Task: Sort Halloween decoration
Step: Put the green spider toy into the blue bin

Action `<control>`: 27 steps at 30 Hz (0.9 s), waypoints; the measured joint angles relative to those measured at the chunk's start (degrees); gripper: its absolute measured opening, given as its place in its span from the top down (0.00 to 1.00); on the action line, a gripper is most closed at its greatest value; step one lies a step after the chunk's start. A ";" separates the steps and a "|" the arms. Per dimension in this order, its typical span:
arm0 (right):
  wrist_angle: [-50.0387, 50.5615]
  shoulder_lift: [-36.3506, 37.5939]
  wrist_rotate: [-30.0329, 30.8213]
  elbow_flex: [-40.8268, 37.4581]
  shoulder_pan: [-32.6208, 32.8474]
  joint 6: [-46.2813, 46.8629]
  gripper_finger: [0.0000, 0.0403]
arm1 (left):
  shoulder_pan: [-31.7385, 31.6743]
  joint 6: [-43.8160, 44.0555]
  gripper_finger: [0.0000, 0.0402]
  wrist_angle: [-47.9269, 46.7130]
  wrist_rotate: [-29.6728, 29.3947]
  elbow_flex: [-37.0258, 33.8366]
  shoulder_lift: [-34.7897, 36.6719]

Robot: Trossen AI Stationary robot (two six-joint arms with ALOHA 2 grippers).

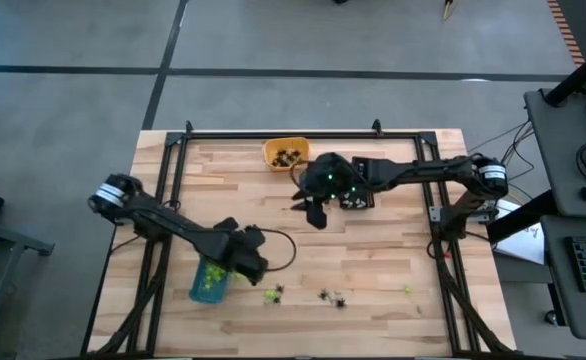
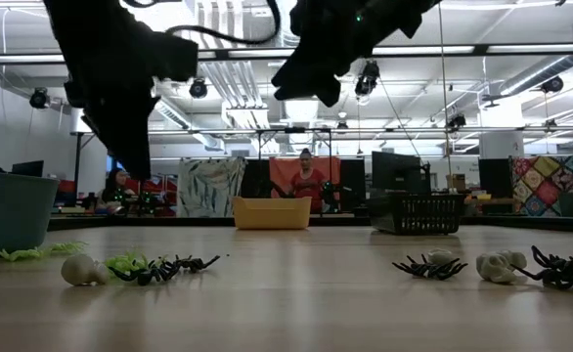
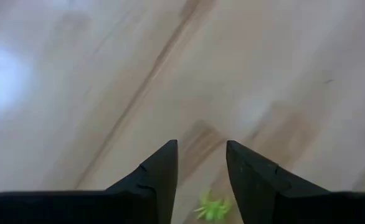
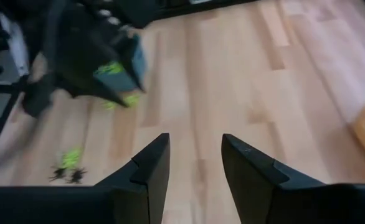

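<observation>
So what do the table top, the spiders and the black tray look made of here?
Table top: wood, pale planks with visible grain, a faint sheen. Black spiders: probably moulded plastic, glossy, with thin stiff legs. Black tray: likely plastic, its walls an open lattice; the finish is hard to judge.

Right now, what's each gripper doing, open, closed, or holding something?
Left gripper: open, holding nothing, above the table beside the blue tray.
Right gripper: open, holding nothing, near the orange tray.

Grey floor (image 1: 73,120) around the wooden table (image 1: 393,250); beyond, strip-lit ceiling (image 2: 521,39), patterned quilt (image 2: 550,186), seated person (image 2: 308,178).
</observation>
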State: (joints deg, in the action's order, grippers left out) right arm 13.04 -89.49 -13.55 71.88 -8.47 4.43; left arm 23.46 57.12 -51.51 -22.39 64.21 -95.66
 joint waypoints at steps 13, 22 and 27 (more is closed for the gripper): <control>-0.02 0.00 0.25 0.07 3.83 1.60 0.66 | -1.05 1.33 0.99 -17.29 4.40 13.90 -19.24; -0.02 0.00 0.69 0.04 4.22 2.49 0.67 | -0.63 1.47 1.00 -19.49 8.72 15.76 -23.84; -0.02 0.00 0.69 0.04 4.22 3.25 0.67 | -0.07 1.42 1.00 -21.04 10.58 15.91 -23.62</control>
State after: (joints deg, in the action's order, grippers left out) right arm 13.02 -89.49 -12.86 71.92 -4.25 7.67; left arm 23.40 58.54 -72.55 -11.82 80.11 -119.28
